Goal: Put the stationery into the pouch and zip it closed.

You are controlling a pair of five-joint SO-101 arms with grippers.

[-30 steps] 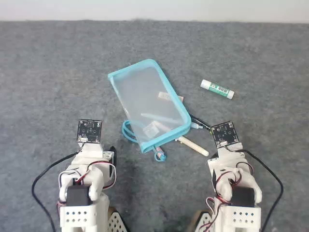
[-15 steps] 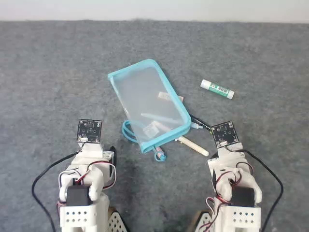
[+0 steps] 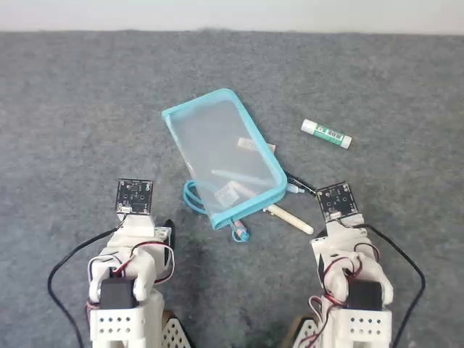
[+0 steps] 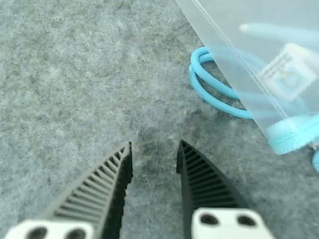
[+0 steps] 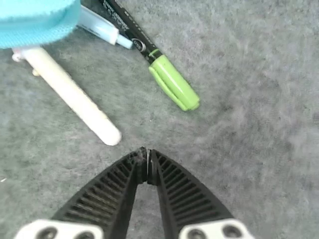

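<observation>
Entry, as I read it from the console.

- Pouch point(image 3: 203, 138): clear, teal-rimmed, lying slantwise at mid-worktop. Small pieces show through it; whether they are inside or beneath, I cannot tell.
- Glue stick point(image 3: 326, 133): alone, well toward the right edge.
- White pen point(image 5: 70, 94): one end tucked under the pouch's near corner, long axis running diagonally toward the right pincer point(image 5: 147, 160), free end just ahead of its tips.
- Green-capped marker point(image 5: 172, 87): beside the pen, roughly parallel to it.
- Right pincer: tips pressed together, holding nothing.
- Left pincer point(image 4: 153, 159): jaws parted over bare worktop, near the pouch's cord loop.

I judge the right arm nearer the pen; it must open first.
</observation>
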